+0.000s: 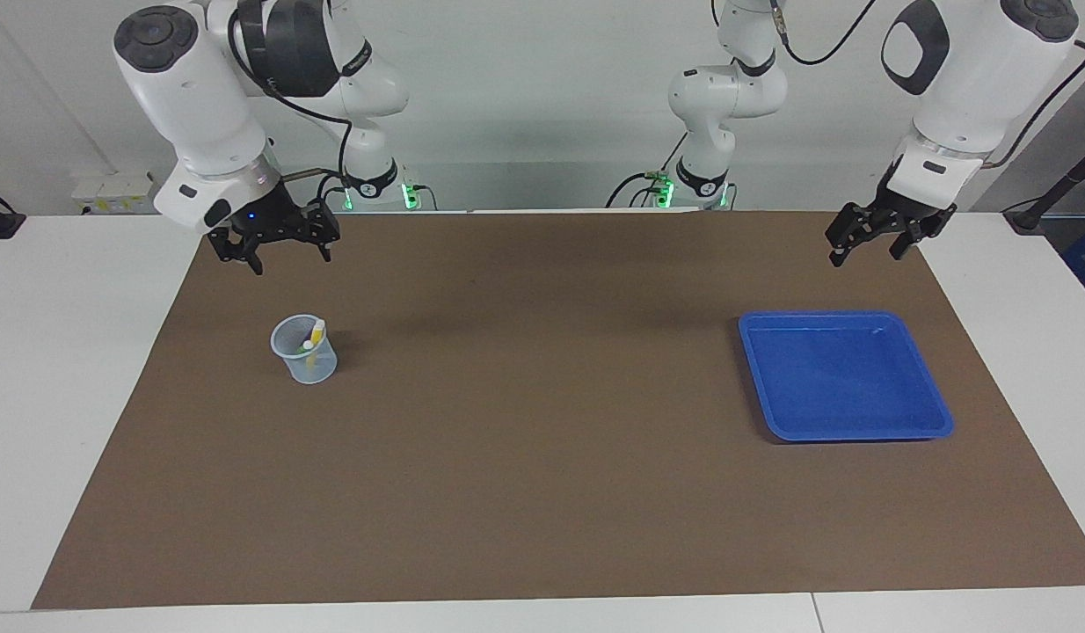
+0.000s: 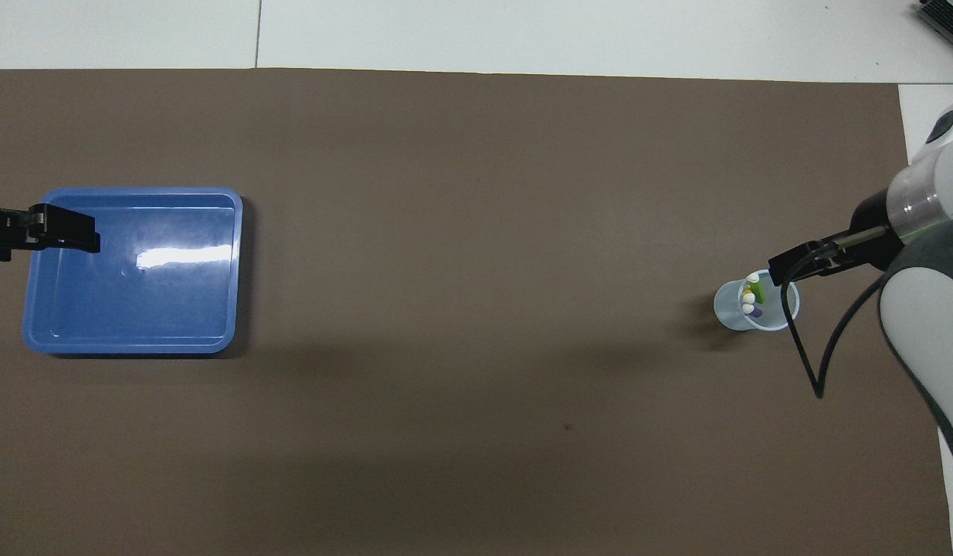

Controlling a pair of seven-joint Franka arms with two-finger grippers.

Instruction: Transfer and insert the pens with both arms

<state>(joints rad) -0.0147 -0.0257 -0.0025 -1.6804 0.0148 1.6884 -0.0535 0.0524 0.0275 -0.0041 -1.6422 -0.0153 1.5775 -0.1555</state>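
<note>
The pens (image 2: pixel 751 298) stand together in a small clear cup (image 1: pixel 303 352), whitish ends up; in the overhead view I make out green, yellow and purple. Only the yellow pen (image 1: pixel 311 345) is plain in the facing view. My right gripper (image 1: pixel 291 257) hangs open and empty over the brown mat, off to the side of the cup (image 2: pixel 754 307) toward the right arm's end. My left gripper (image 1: pixel 866 253) hangs open and empty, high over the mat by the edge of the blue tray (image 1: pixel 846 315).
The blue tray (image 2: pixel 239 270) lies bare at the left arm's end of the brown mat (image 1: pixel 542 457). A black cable (image 2: pixel 801 347) loops down from the right wrist beside the cup. White table borders the mat.
</note>
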